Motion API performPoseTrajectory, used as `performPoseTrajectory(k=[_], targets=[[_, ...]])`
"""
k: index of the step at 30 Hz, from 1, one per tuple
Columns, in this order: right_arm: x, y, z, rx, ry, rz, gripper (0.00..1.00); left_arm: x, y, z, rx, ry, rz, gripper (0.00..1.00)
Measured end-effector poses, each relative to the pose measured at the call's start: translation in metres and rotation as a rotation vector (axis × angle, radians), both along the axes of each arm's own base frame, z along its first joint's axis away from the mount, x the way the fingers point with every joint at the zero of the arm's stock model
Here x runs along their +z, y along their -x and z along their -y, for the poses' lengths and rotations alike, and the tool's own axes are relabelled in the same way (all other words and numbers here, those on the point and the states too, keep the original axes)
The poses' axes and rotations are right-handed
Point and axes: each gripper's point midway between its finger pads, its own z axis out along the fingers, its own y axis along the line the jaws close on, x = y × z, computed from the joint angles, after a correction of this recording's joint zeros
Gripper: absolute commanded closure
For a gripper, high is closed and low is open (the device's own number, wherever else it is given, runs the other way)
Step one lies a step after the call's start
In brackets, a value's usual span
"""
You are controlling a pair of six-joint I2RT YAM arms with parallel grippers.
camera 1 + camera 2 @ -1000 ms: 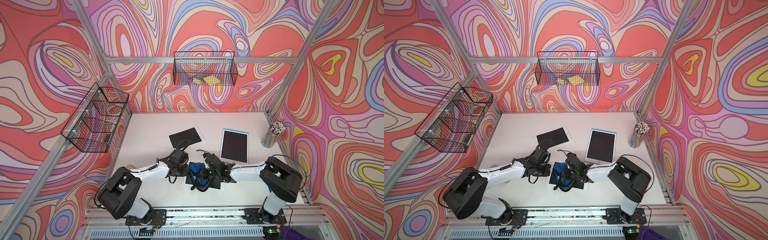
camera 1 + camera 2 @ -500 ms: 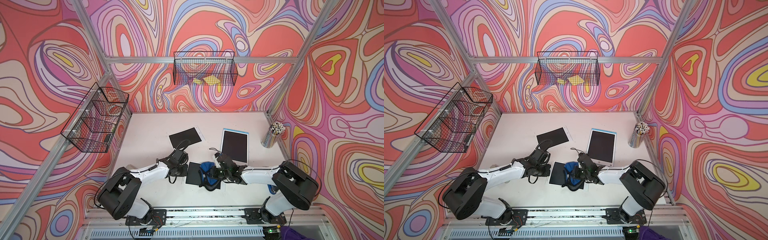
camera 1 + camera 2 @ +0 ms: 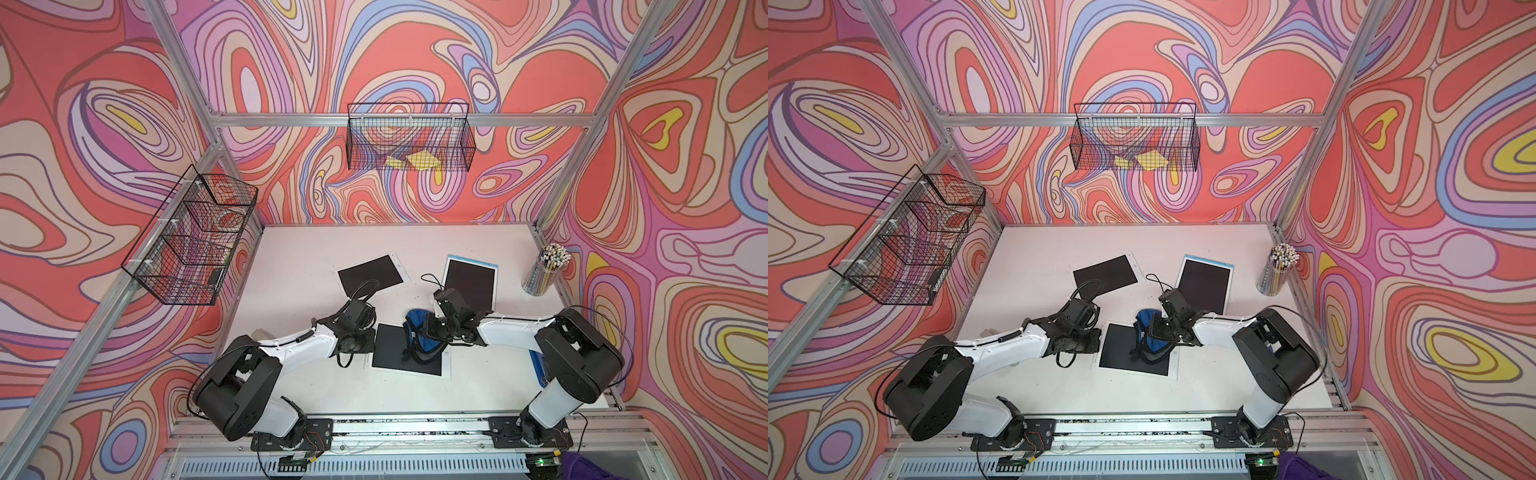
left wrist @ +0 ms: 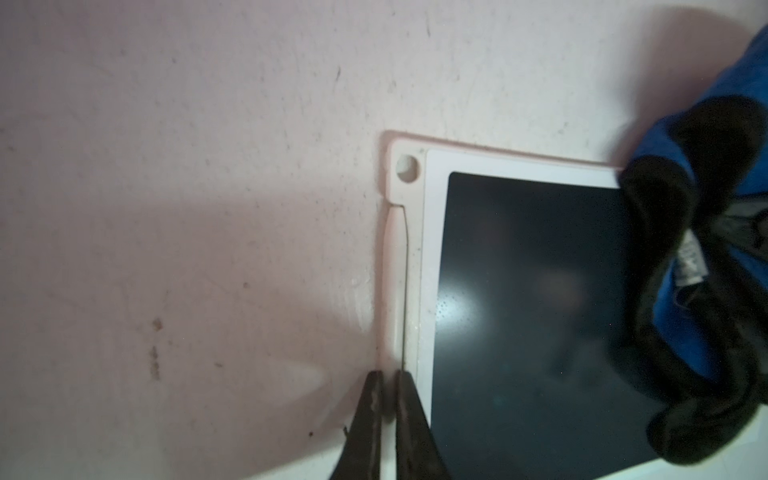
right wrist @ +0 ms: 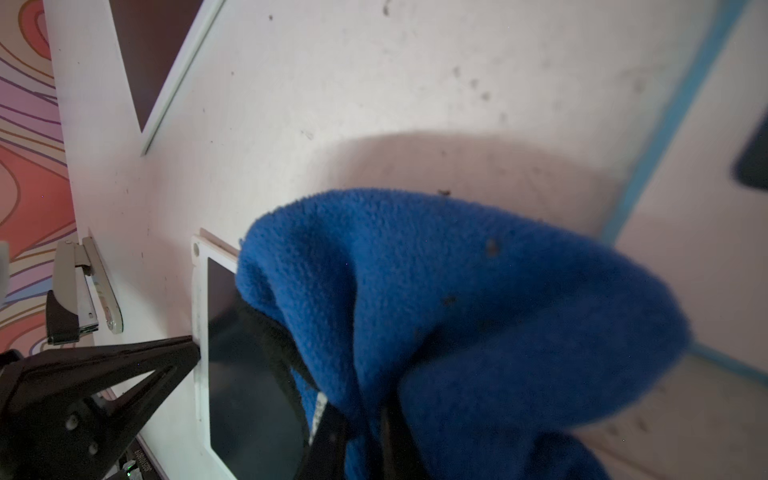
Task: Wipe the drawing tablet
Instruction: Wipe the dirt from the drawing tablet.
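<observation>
Nearest the arm bases, the drawing tablet (image 3: 390,353) lay flat on the tabletop (image 3: 291,266). The left pincer (image 4: 389,399), pressed together, sat at its left rim. The right pincer (image 5: 361,440) pinched a blue cloth (image 3: 415,332) on its screen. Beyond lay a dark tablet (image 3: 370,274) and a blue-edged tablet (image 3: 469,282), with a pencil cup (image 3: 544,274) far right.

**Cloth swept rightward across the screen**

A second ago the right tool (image 3: 428,332) held the blue cloth (image 3: 415,325) over the left and middle of the screen of the drawing tablet (image 3: 388,347). It has since swept toward the right edge of the counter (image 3: 374,395). The cloth now bunches over the tablet's right half and spills past its far edge, and the left part of the dark screen has come bare. Most of that travel came in the first half second; afterwards the tool crept slightly toward the back edge. The right arm's elbow (image 3: 577,357) swung outward, then drew partly back.
</observation>
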Motion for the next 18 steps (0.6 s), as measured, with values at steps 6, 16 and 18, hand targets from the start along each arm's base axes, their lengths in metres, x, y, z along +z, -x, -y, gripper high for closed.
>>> performPoseTrajectory(k=[6,16,18], targets=[[0.000,0.011,-0.068,0.124,-0.022,0.038,1.00,0.000,0.000,0.000,0.001,0.000,0.001,0.96],[-0.002,0.061,-0.099,0.180,-0.094,0.053,1.00,0.000,0.000,-0.001,0.002,0.000,0.002,0.96],[-0.002,0.073,-0.084,0.169,-0.087,0.044,1.00,0.001,0.000,0.000,0.002,0.000,0.003,0.96]])
